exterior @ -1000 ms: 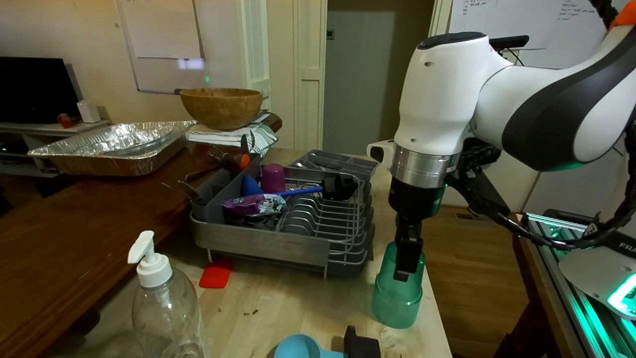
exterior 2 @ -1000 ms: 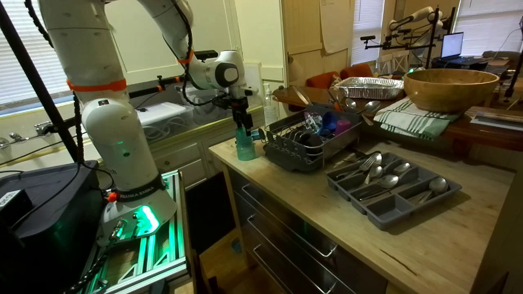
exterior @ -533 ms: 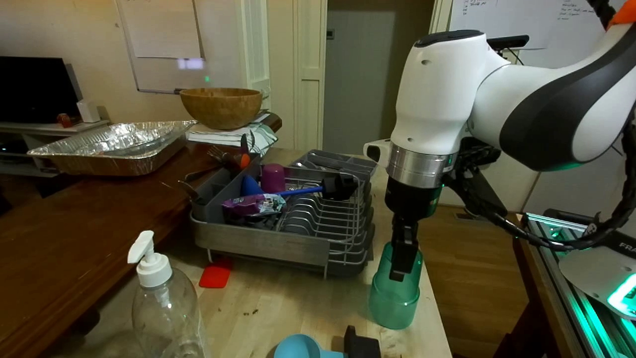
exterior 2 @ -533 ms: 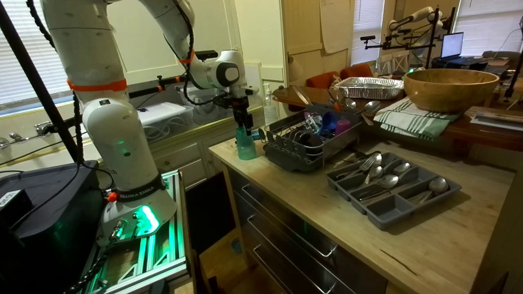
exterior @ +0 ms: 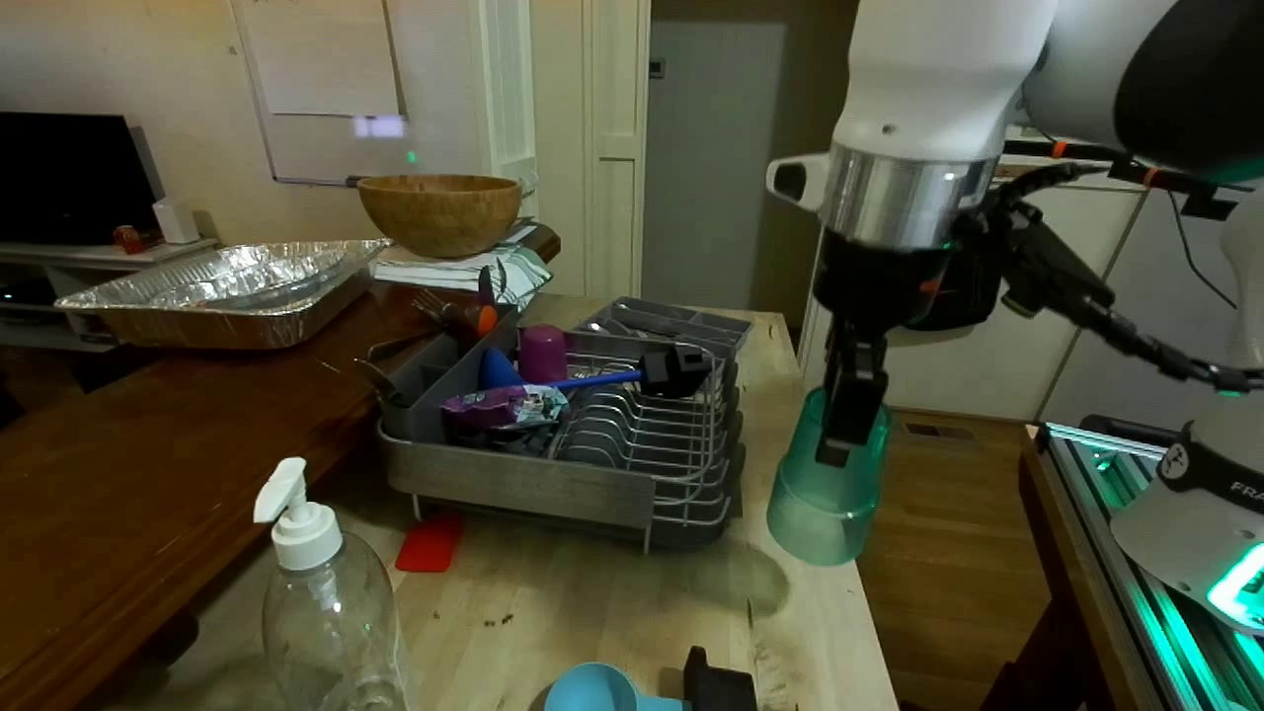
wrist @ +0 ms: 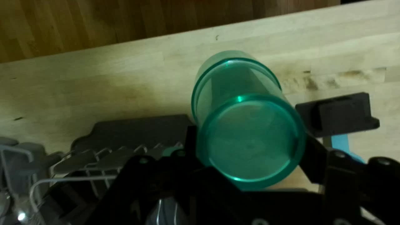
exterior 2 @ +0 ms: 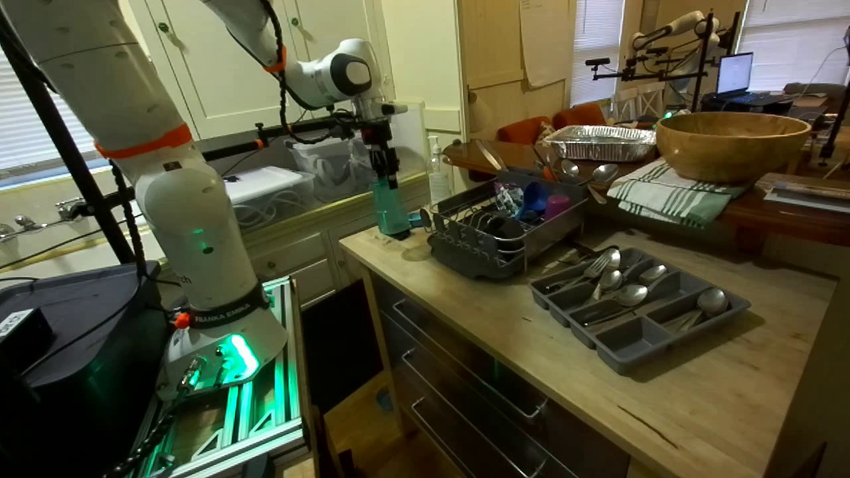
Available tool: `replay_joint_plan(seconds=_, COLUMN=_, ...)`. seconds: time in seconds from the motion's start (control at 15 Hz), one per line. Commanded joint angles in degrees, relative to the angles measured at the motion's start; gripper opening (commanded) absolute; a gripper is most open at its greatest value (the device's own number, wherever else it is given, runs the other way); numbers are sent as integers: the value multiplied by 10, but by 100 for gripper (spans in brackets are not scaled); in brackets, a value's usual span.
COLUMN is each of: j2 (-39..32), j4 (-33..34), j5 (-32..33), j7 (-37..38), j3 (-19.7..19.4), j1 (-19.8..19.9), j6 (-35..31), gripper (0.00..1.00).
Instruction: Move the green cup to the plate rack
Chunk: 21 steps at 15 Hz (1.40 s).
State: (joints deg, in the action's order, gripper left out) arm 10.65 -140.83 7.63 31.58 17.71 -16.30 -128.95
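My gripper (exterior: 841,449) is shut on the upper, narrower end of the translucent teal green cup (exterior: 822,513). In the wrist view the jaws (wrist: 249,148) press on both sides of the cup (wrist: 250,134), whose upward end looks closed. The cup is slightly tilted and held above the counter near its edge, with its shadow on the wood to one side. It also shows below the gripper in an exterior view (exterior 2: 390,211). The plate rack (exterior: 533,479) stands beside the cup, apart from it; it also shows in the wrist view (wrist: 140,131).
The rack holds a purple cup (exterior: 542,354), a packet (exterior: 509,407) and a black-headed brush (exterior: 673,370). A blue round object (exterior: 592,688), a black block (exterior: 719,683) and a pump bottle (exterior: 331,612) stand nearby. A cutlery tray (exterior 2: 641,362) lies beyond the rack.
My gripper has risen with the green cup, lifting it off the counter. The cup has moved up and tilted a little. The rack has not moved.
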Motion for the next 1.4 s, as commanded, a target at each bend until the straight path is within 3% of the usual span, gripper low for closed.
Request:
replay_joint_plan(seconds=0.0, j2=80, j4=-13, j5=47, j7=48, j3=9, j1=30, j6=-11, gripper=50)
replay_joint_plan(seconds=0.27, j2=113, j4=-3, j5=55, j7=62, j3=-1, j1=78, j6=-49, gripper=50)
replay_joint_plan(seconds=0.6, j2=65, j4=30, j5=33, j7=35, j3=-27, j1=129, j6=-107, gripper=50)
replay_joint_plan(seconds=0.93, j2=-18, j4=67, j5=-36, j7=-26, j3=-59, j1=117, j6=-120, gripper=50)
replay_joint_plan(seconds=1.13, j2=-59, j4=87, j5=-76, j7=-58, j3=-59, j1=105, j6=-101, gripper=50)
replay_joint_plan(seconds=1.33, j2=-77, j4=88, j5=-71, j7=-49, j3=-52, j1=92, j6=-86, gripper=50)
